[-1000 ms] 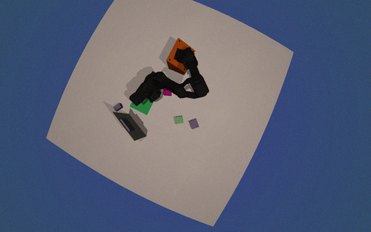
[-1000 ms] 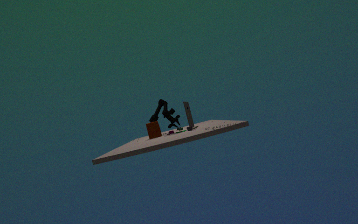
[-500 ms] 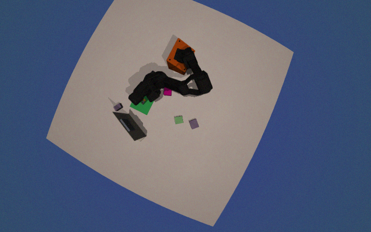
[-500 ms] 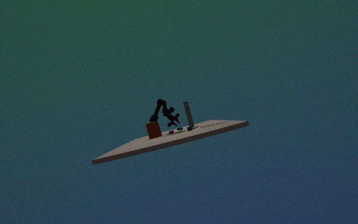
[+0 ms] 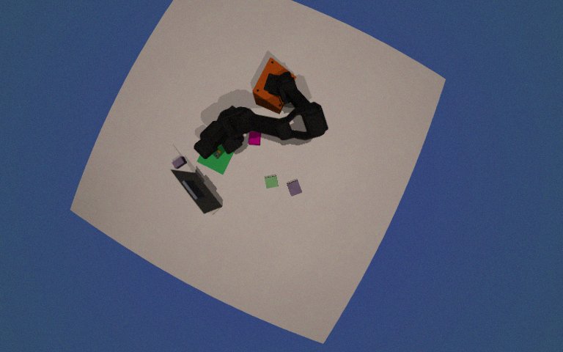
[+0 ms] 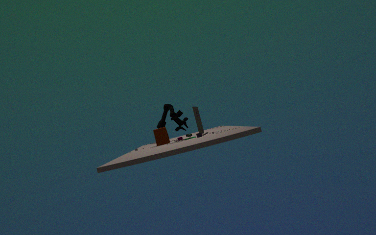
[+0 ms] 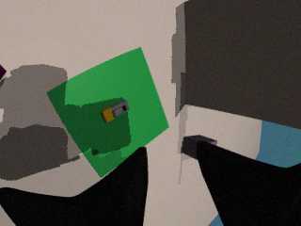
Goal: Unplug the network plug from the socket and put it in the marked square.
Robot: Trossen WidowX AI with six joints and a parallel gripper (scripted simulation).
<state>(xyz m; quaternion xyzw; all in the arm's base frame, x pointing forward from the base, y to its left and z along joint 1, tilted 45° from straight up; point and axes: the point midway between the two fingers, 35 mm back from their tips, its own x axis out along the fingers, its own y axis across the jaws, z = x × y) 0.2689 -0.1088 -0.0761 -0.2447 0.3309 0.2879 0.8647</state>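
"Where is the plug?"

"The small network plug [image 5: 219, 152] [image 7: 116, 111], grey with an orange-yellow end, lies within the green marked square [image 5: 223, 166] [image 7: 136, 71]. It is out of the socket and clear of the square's edges."

"And the hand?"

"The hand [image 6: 188, 123] [image 7: 172, 151] is above the surface [image 5: 265, 248] [image 6: 155, 153] [image 7: 94, 28], its fingers parted partway with nothing between them."

"How would the plug handle?"

"Probably light and stiff, like hard plastic, and perhaps a little slippery. The thin tab would be the fragile part. If it needed lifting again, I would grip the two long sides of the body, leaving the tab free. I cannot tell which way the tab faces."

"What edges are nearby?"

"The dark upright panel [image 5: 211, 196] [image 6: 198, 120] [image 7: 240, 56] stands just beyond the square. A purple block [image 5: 179, 162] [image 6: 199, 135] [image 7: 193, 146] sits near the panel's end, and a magenta block [image 5: 254, 138] [image 6: 179, 138] [image 7: 2, 72] is on the other side of the square, towards the orange base [image 5: 265, 78] [image 6: 161, 136]."

"Which way is roomy?"

"Upward looks safest, then back from the panel. The placing seems done; what remains, I judge, is to finish apart from everything. Swinging low could clip the panel or a block."
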